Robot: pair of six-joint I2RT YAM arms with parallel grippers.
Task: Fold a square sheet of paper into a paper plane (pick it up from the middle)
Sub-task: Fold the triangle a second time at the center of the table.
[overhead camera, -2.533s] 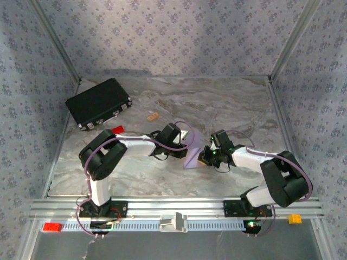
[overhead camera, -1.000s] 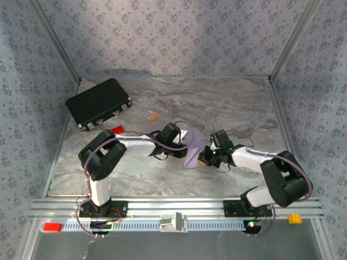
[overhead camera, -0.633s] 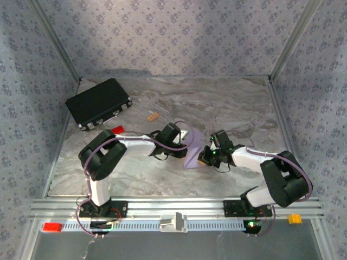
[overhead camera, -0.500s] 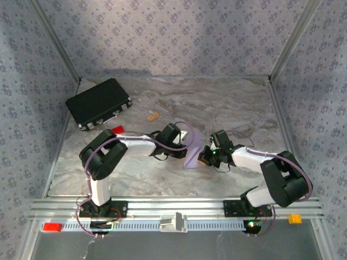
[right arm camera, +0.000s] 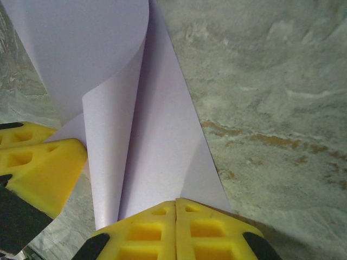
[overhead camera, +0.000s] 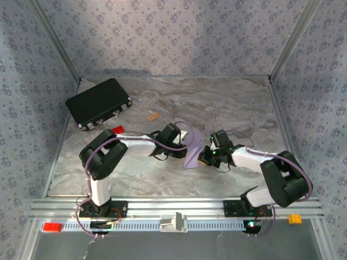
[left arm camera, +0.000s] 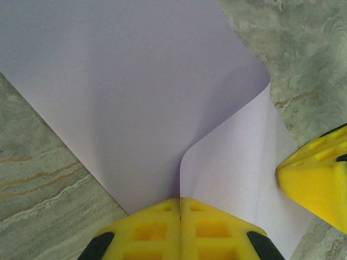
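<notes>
The square sheet of paper [overhead camera: 191, 155], pale lilac, lies mid-table between my two grippers, with one side curled up and over itself [left arm camera: 162, 97]. My left gripper [left arm camera: 180, 201] is shut on the sheet's near edge, where the curled flap meets the flat part. My right gripper [right arm camera: 175, 203] is shut on another edge of the same sheet [right arm camera: 152, 146], from the opposite side. Each wrist view shows the other gripper's yellow fingers [left arm camera: 317, 179] [right arm camera: 40, 162] close beside the paper. In the top view the left gripper [overhead camera: 184, 147] and the right gripper [overhead camera: 203, 157] flank the sheet. The paper plane is not finished yet.
A black case [overhead camera: 98, 103] lies at the back left, with a small red block [overhead camera: 117, 129] and a small tan block [overhead camera: 153, 116] between it and the arms. Patterned walls close off three sides. The grey marble table [overhead camera: 227, 103] stretches behind the grippers.
</notes>
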